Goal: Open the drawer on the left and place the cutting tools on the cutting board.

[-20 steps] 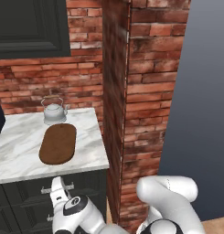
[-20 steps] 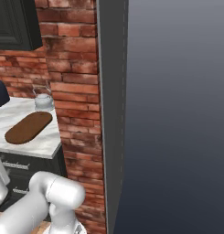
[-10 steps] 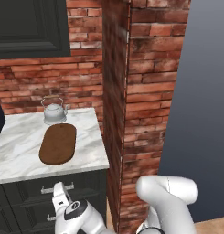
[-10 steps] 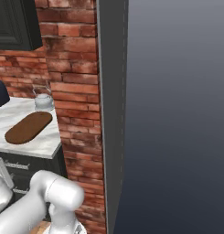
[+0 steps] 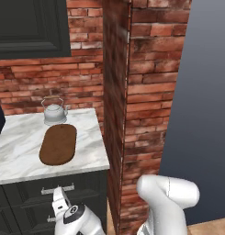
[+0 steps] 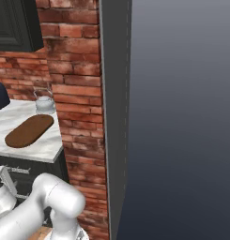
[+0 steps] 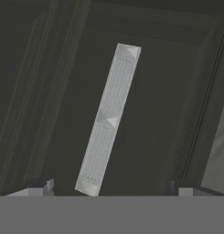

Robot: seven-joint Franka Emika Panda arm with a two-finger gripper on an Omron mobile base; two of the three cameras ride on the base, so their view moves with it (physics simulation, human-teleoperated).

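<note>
The drawer (image 5: pixel 56 190) sits shut at the top of the dark cabinet stack, directly under the front edge of the white marble counter (image 5: pixel 13 147), its silver bar handle (image 7: pixel 109 119) running across the framed front. In the hand view that handle lies as a slanted strip between the two fingertips (image 7: pixel 40 188), which stand wide apart on either side of it and touch nothing. The gripper (image 5: pixel 60 202) is low in front of the cabinet, pointing at the drawer front just below the counter edge; the white arm bends down from its base at the lower right of the left base view and reaches leftward. From the right base view the gripper (image 6: pixel 4 180) shows at the lower left, close to the cabinet face.

On the counter the oval brown cutting board (image 5: pixel 58 144) lies flat, with a small grey kettle (image 5: pixel 54 112) just behind it by the brick wall. A dark upper cabinet (image 5: pixel 29 25) hangs above. A brick column (image 5: pixel 132 101) rises immediately right of the counter, closing that side; beyond it stands a plain grey wall (image 6: pixel 182 117). The cutting tools cannot be seen.
</note>
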